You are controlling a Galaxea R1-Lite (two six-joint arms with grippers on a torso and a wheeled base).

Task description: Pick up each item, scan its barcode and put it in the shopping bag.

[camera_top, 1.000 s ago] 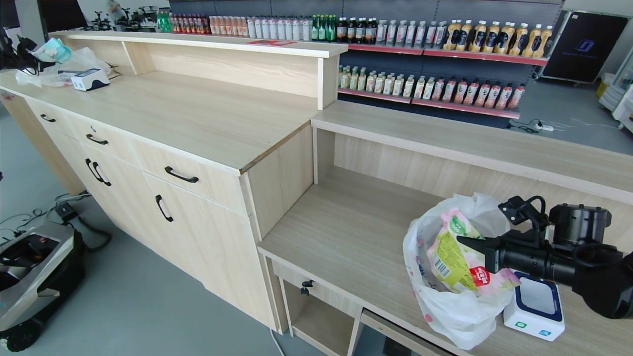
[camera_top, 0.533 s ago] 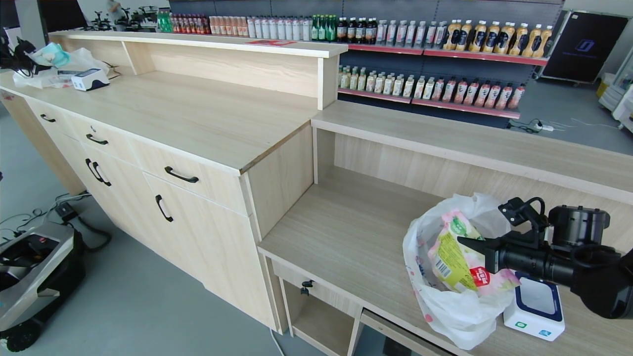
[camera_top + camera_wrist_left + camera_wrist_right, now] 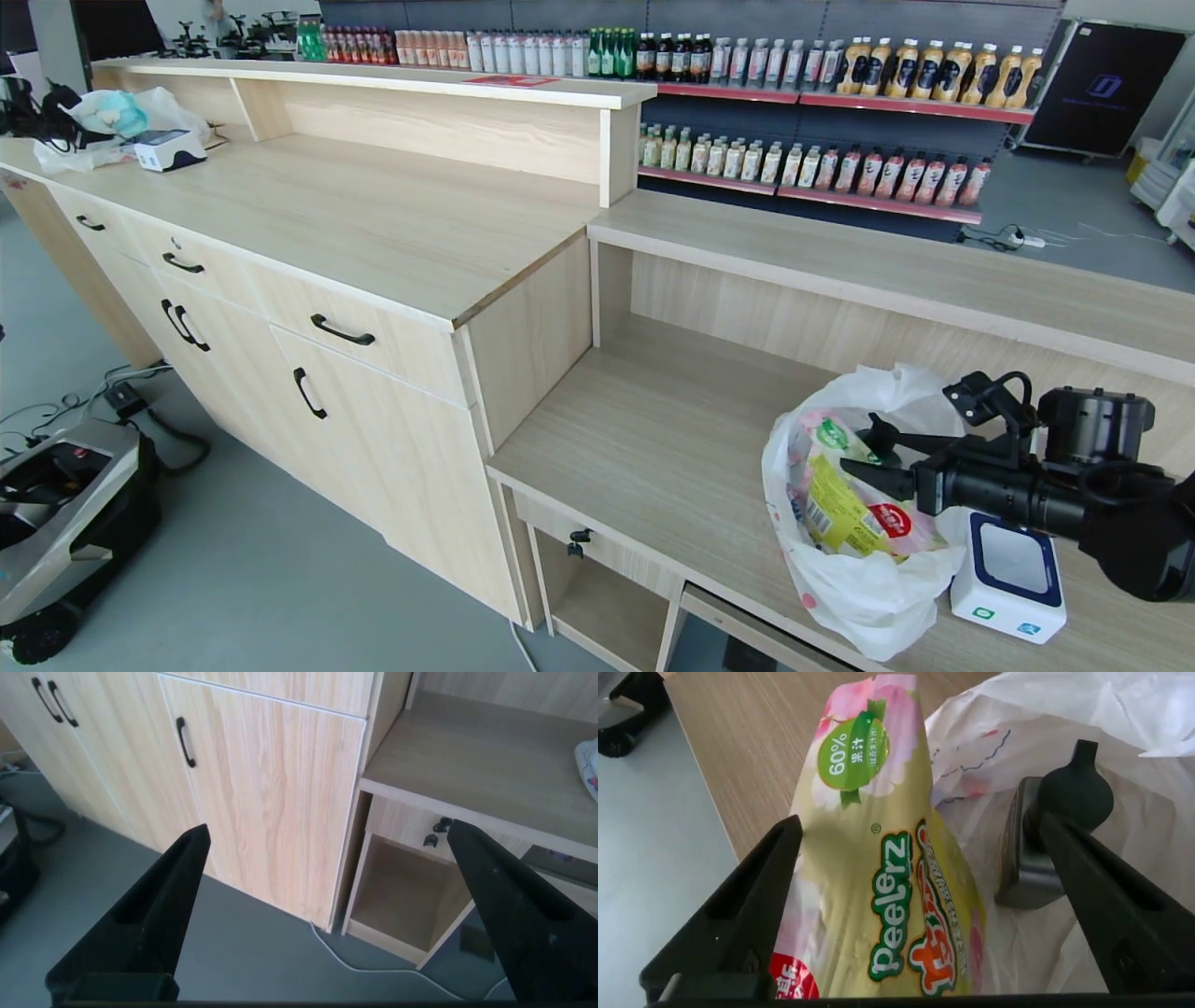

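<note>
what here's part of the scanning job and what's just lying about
Job: snack packet in the shopping bag; scanner beside it; right gripper, open over the bag.
Lying about: shelf bottles; second scanner and plastic bag on the far counter; floor cables.

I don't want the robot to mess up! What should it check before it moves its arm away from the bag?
1. The snack packet is inside the shopping bag: ok.
2. The right jaws are open: ok, spread wide at the bag's mouth.
3. The right jaws are clear of the packet: cannot tell; it lies between them.
4. The bag sits on the counter with its mouth open: ok.
5. The left jaws are free: ok, open and empty above the floor.
</note>
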